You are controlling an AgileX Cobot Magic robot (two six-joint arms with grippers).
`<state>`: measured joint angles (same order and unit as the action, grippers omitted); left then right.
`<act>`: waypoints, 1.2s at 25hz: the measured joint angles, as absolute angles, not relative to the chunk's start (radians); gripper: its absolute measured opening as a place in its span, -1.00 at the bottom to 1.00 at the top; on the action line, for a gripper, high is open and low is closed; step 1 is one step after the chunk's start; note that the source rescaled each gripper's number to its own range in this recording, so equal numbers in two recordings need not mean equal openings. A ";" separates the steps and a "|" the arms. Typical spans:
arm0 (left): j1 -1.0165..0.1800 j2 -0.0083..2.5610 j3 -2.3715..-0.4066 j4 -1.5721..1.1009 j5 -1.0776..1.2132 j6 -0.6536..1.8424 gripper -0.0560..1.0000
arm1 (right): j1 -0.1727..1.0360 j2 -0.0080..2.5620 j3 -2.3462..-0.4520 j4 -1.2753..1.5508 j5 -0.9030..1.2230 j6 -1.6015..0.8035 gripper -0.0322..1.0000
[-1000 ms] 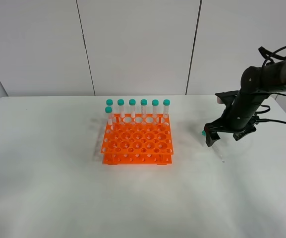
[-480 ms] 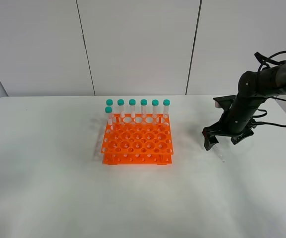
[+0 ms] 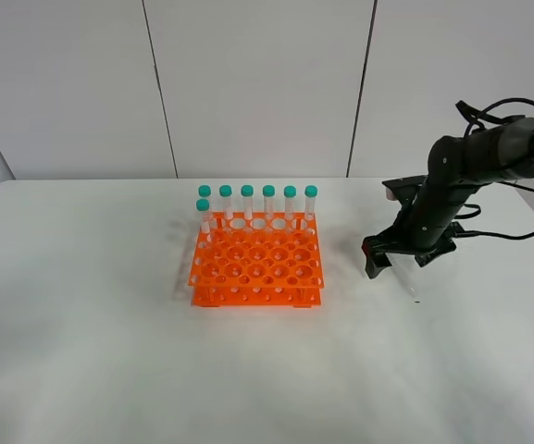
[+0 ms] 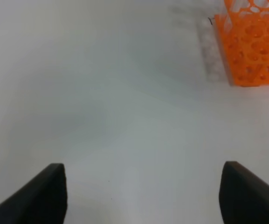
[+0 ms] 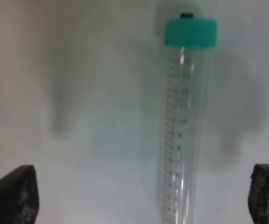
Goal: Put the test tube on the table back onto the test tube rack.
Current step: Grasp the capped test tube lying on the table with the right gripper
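Test tube [image 5: 181, 130] lying flat on the table [image 3: 109, 370], well apart from the rack [image 3: 257, 268], between the wide-open fingers [image 5: 13, 196] of the right gripper [image 5: 139, 196] (left gripper [image 4: 143, 196] open too): light, stiff, slick plastic, prone to roll, probably best pinched across the barrel below the cap [image 5: 191, 32].

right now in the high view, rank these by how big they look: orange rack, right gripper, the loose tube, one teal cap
1. test tube rack, clearly largest
2. right gripper
3. loose test tube, partly hidden under the gripper, so its place against the gripper is unsure
4. teal cap, smallest
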<state>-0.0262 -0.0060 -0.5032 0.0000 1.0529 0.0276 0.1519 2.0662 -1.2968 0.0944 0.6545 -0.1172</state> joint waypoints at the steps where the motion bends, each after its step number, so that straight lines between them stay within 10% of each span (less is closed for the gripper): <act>1: -0.026 -0.006 -0.503 0.000 1.053 0.028 0.76 | 0.152 2.066 -1.297 0.094 0.652 -0.107 1.00; 25: -0.026 -0.006 -0.503 0.000 1.053 0.028 0.76 | 0.117 2.116 -1.295 0.094 0.655 -0.122 0.99; 30: -0.026 -0.006 -0.503 0.000 1.053 0.028 0.76 | 0.117 2.118 -1.295 0.094 0.663 -0.122 -0.02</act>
